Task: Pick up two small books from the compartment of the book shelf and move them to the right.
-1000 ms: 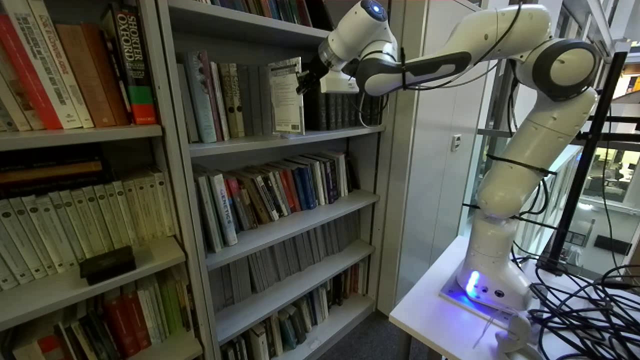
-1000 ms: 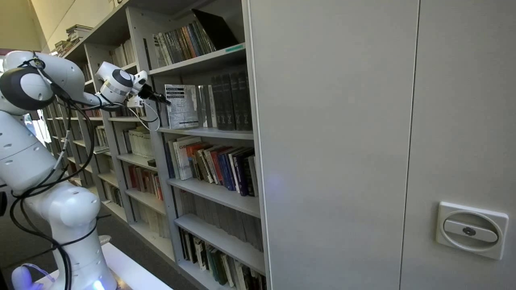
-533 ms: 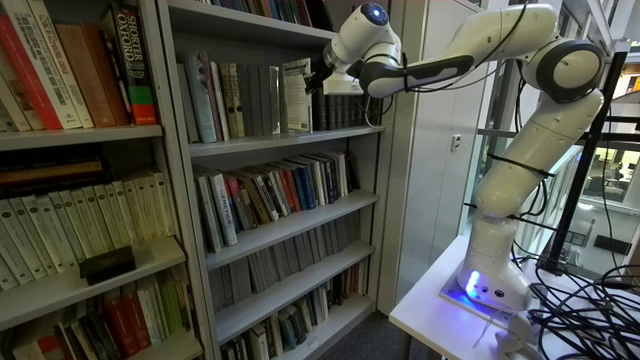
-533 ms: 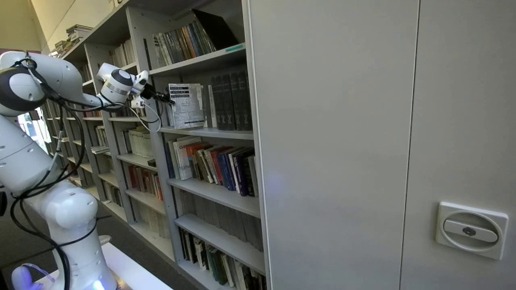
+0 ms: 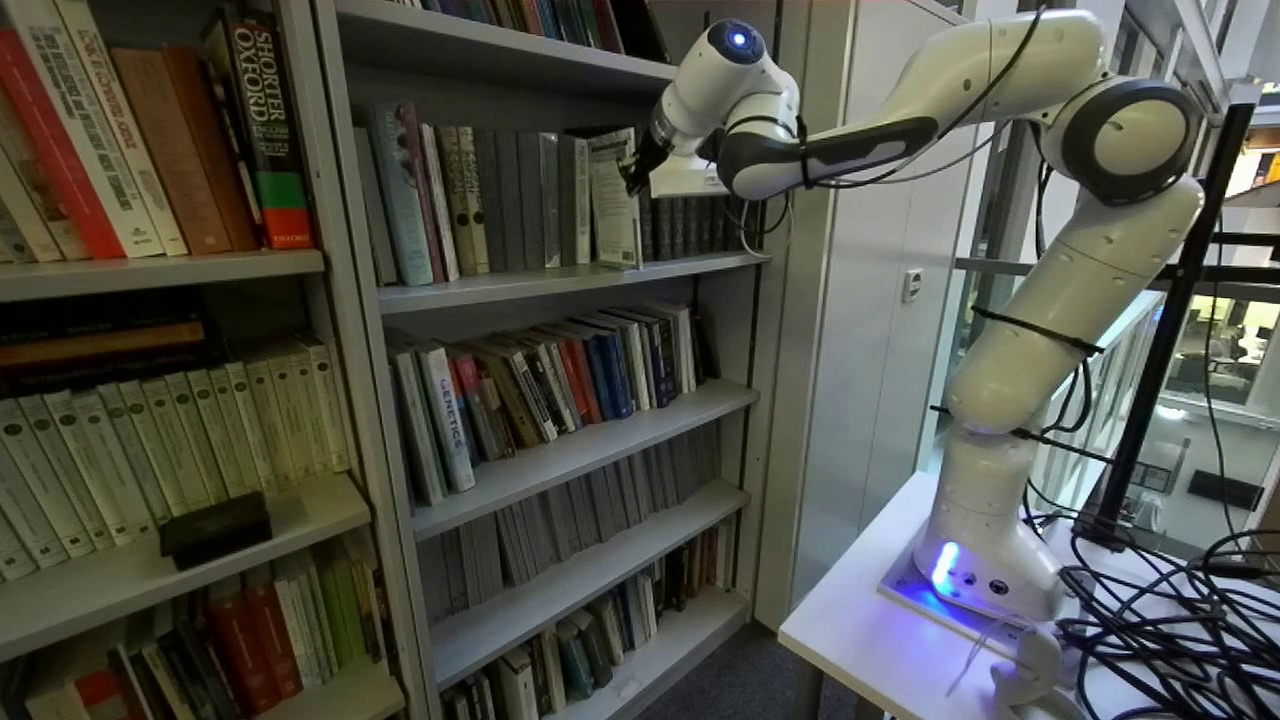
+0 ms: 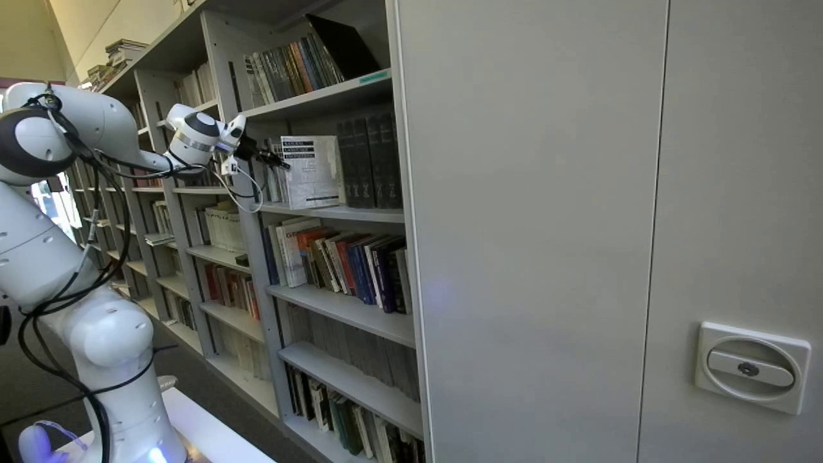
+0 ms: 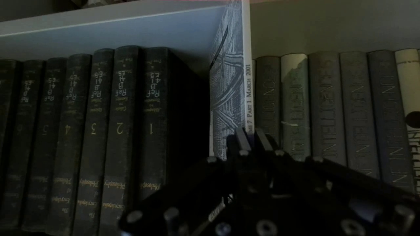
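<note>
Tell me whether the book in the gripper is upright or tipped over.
Upright: the book shows nearly vertical side edges in both exterior views, its spine held by the gripper.

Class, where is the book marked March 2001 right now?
In the wrist view, the March 2001 book is just right of centre, held in the gripper, between dark volume 1 on the left and the grey Intelligence volumes on the right.

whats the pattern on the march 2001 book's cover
Fine bluish-grey lines with paler curving bands; the book's cover shows best in the wrist view.
</note>
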Available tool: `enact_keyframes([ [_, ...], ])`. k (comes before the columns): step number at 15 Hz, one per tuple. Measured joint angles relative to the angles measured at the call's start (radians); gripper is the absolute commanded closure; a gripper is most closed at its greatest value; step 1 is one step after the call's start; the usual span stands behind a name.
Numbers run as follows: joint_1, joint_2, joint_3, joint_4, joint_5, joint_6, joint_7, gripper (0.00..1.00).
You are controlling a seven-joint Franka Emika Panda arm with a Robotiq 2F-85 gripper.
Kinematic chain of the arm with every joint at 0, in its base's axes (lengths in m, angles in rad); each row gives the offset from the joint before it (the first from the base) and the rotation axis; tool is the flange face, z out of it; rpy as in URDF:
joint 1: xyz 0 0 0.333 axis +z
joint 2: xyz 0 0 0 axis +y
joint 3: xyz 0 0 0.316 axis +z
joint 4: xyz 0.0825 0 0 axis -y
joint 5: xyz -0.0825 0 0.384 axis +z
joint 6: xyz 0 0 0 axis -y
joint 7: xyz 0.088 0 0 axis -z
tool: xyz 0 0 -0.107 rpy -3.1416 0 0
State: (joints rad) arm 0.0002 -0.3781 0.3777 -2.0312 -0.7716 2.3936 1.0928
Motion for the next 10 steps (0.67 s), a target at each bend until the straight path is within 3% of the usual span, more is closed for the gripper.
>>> enact_keyframes([
  [10,-0.001,0.043,-0.004,0.056,-0.056,-0.037,0.004,0.98],
])
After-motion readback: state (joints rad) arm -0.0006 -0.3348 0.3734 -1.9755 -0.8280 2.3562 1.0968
